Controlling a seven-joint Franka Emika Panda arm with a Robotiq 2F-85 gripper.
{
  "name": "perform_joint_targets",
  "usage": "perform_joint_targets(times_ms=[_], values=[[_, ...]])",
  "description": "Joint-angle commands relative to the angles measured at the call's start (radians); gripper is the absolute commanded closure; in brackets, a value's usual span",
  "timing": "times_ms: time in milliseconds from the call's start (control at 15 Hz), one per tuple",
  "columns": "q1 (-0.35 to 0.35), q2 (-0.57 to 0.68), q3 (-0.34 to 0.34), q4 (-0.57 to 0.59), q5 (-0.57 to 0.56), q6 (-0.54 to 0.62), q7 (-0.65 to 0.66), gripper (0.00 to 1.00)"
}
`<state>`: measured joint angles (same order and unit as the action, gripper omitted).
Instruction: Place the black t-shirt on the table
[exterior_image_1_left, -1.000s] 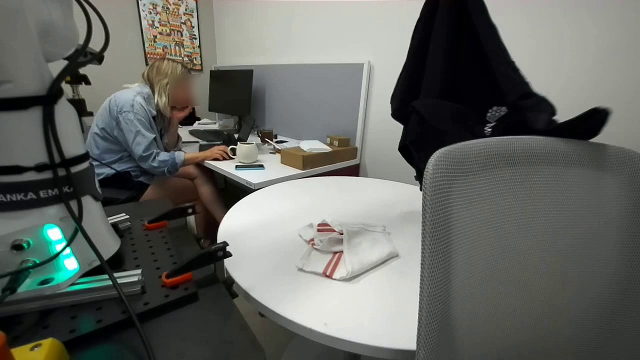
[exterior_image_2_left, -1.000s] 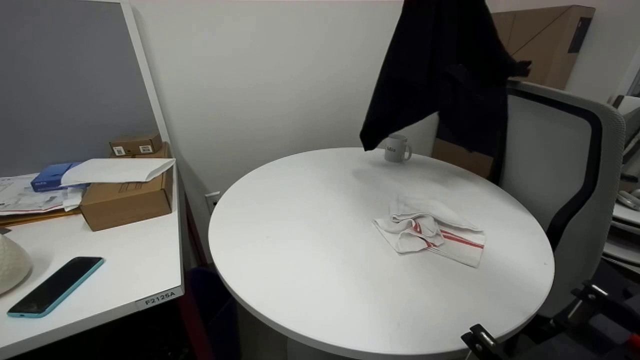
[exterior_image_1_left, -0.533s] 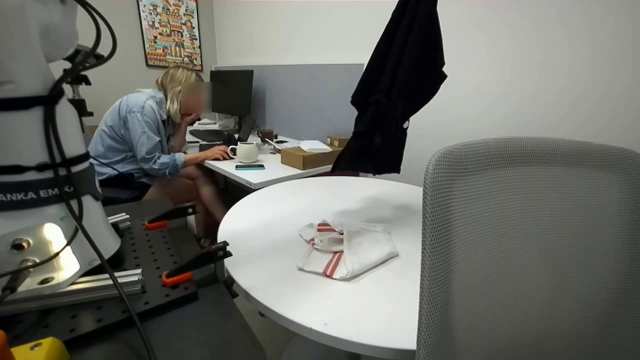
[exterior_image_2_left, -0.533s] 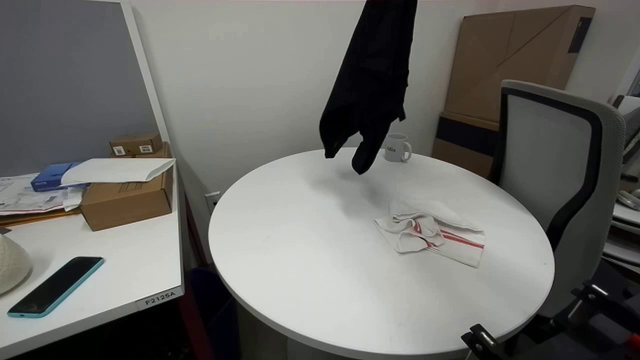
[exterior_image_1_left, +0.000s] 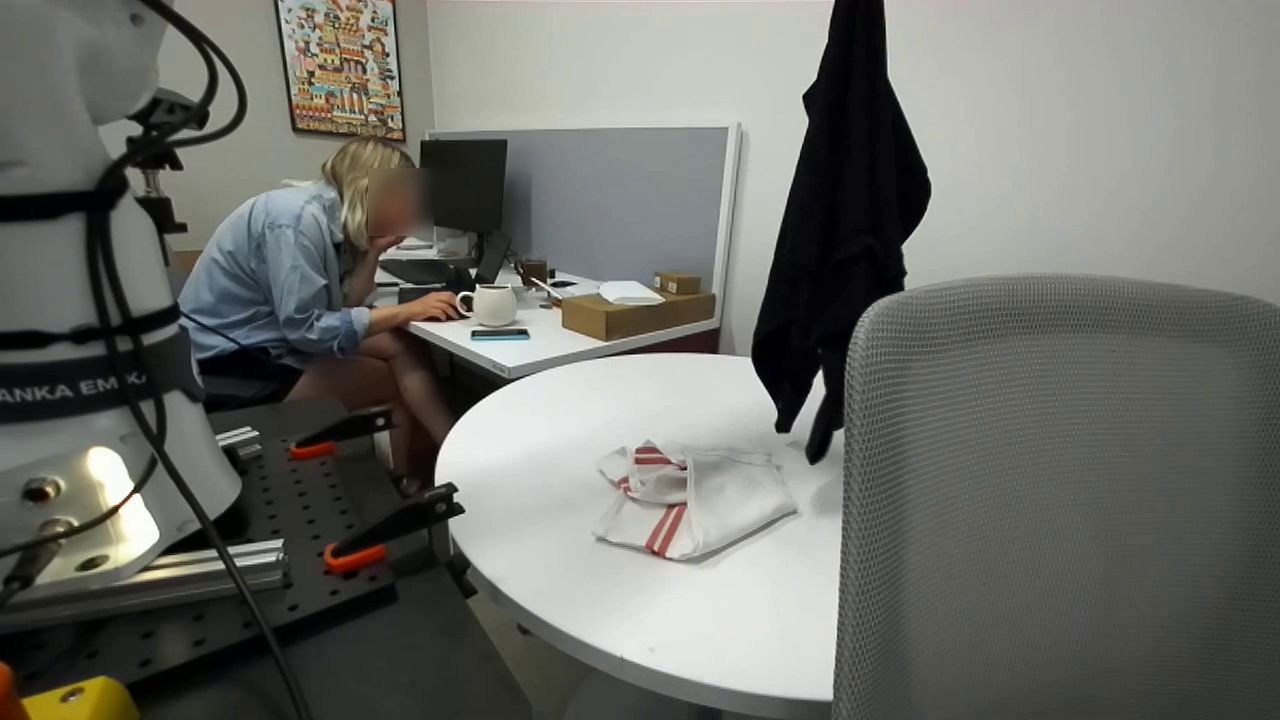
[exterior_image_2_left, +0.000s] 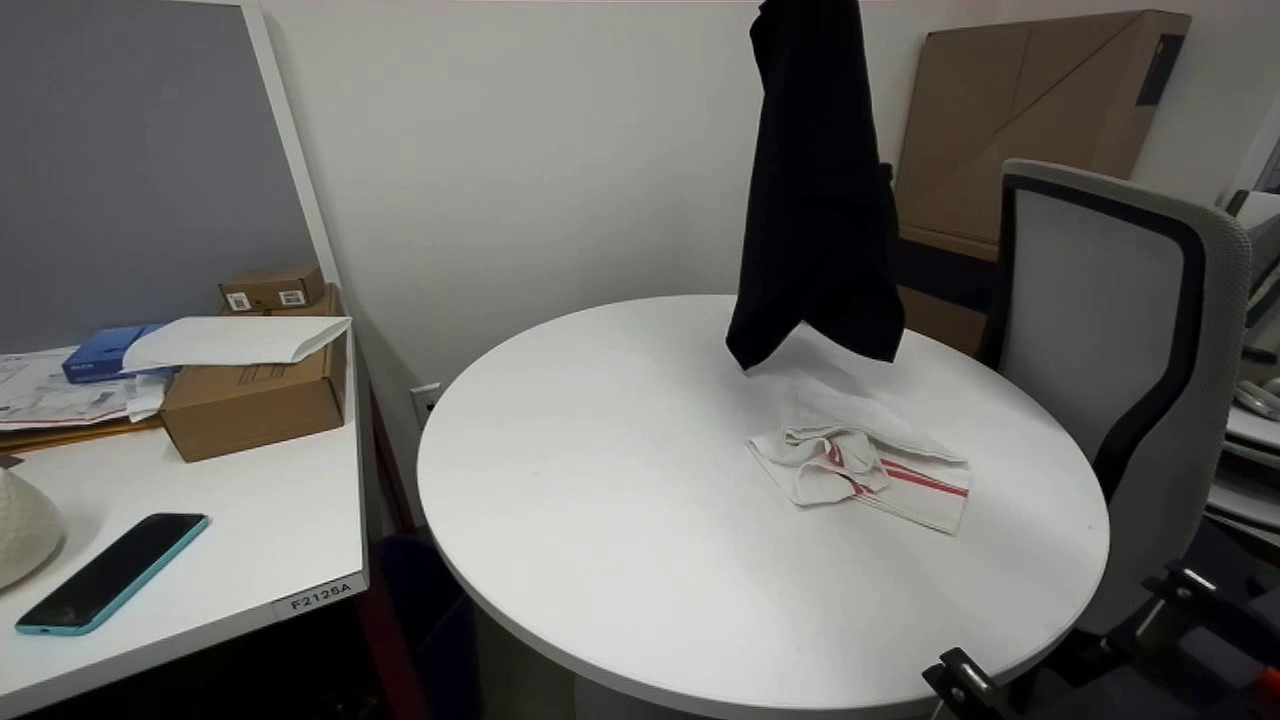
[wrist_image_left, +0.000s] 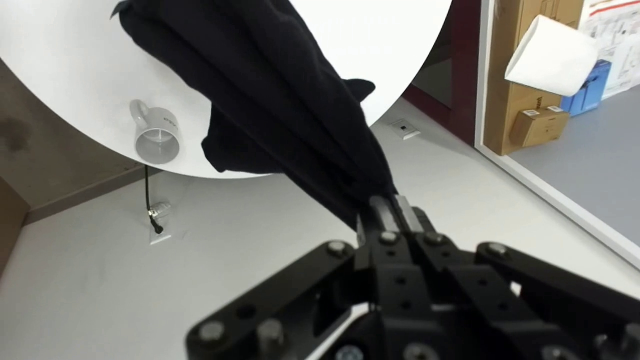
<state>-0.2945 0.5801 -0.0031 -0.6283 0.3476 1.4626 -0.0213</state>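
The fingers (wrist_image_left: 384, 215) pinch one gathered end of the black t-shirt (exterior_image_2_left: 815, 200), which hangs from them in folds over the round white counter (exterior_image_2_left: 600, 500). A red-striped white dish towel (exterior_image_2_left: 872, 463) lies crumpled there; a lettered mug (wrist_image_left: 162, 125) stands near the rim.

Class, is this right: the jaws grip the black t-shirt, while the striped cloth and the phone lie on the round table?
Not quite: the phone lies on the desk, as both exterior views show. The rest stands: the jaws grip the black t-shirt, and the striped cloth lies on the round table.
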Motion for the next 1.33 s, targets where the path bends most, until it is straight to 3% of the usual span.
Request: perform_joint_targets(times_ms=[0, 333, 533, 800, 1000, 1067, 1133, 1267], values=[[-0.057, 0.077, 0.012, 0.126, 0.022, -0.058, 0.050, 0.99], [-0.102, 0.098, -0.007, 0.110, 0.002, -0.055, 0.101, 0.99], [-0.076, 0.117, -0.007, 0.104, -0.019, -0.052, 0.140, 0.99], [0.014, 0.135, 0.005, 0.097, -0.033, -0.051, 0.181, 0.99], [0.135, 0.149, 0.007, 0.090, -0.063, -0.065, 0.207, 0.99], [0.180, 0.156, 0.004, 0.086, -0.082, -0.071, 0.220, 0.92], [0.227, 0.162, 0.001, 0.079, -0.109, -0.089, 0.229, 0.71], [0.311, 0.181, 0.003, 0.078, -0.155, -0.117, 0.239, 0.58]])
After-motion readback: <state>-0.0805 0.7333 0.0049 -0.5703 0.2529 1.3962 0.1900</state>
